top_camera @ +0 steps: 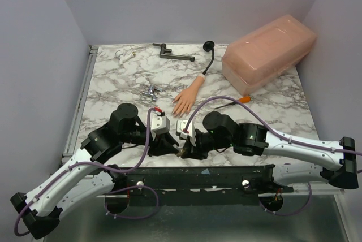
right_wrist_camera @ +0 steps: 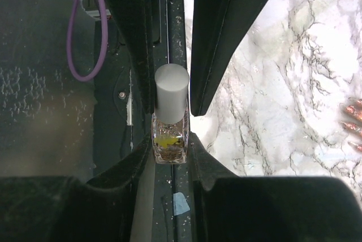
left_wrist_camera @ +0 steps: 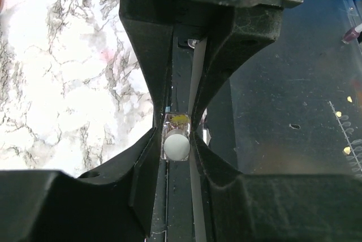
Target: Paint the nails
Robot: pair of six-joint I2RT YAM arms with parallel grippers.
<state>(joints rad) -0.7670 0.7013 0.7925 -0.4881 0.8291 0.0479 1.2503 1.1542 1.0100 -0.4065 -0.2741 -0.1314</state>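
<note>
While my right jaws clamp the polish bottle (right_wrist_camera: 168, 140) by its body, left jaws nip its cap (left_wrist_camera: 176, 145); light, slick, brittle glass, I reckon.

White-shelled left arm (top_camera: 73, 168) and right arm (top_camera: 305, 147), black joints, looping purple cables (top_camera: 149, 134), scuffed black jaws.

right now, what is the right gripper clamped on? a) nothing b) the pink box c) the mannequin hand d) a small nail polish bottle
D: the right wrist view shows the right gripper pinching the glass body of the nail polish bottle, while the mannequin hand lies apart on the table.
</note>
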